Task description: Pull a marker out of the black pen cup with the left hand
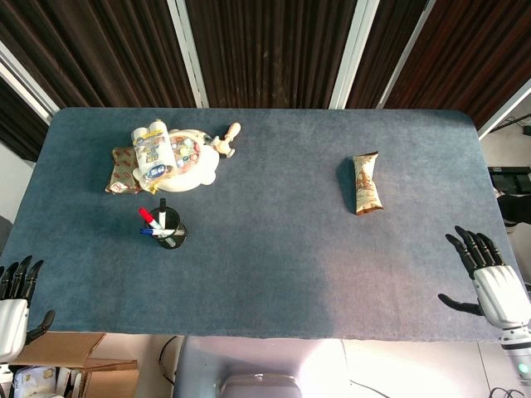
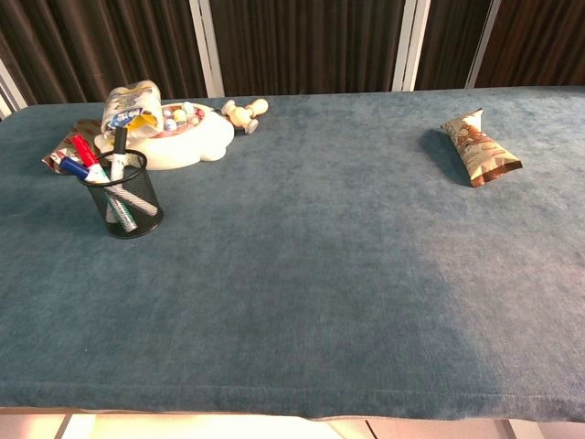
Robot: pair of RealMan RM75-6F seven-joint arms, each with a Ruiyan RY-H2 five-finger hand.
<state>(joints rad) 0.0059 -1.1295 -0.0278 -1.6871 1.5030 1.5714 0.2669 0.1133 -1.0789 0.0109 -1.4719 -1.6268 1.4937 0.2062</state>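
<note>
Left hand point(image 1: 15, 307), empty with fingers spread at the near table edge, should travel toward two o'clock to the black mesh pen cup point(image 2: 123, 195), pinching one marker point(image 2: 83, 149) and lifting vertically; right hand point(image 1: 491, 280) likewise empty, fingers apart.

My right robot hand point(image 1: 489, 278) is showing a white shell over its back, with black fingers and thumb and a grey wrist below; my left robot hand point(image 1: 15, 303) is looking alike.

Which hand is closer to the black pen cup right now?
Left. The left hand sits at the table's near-left edge, short of the black pen cup; the right hand is across the table at the near-right edge.
</note>
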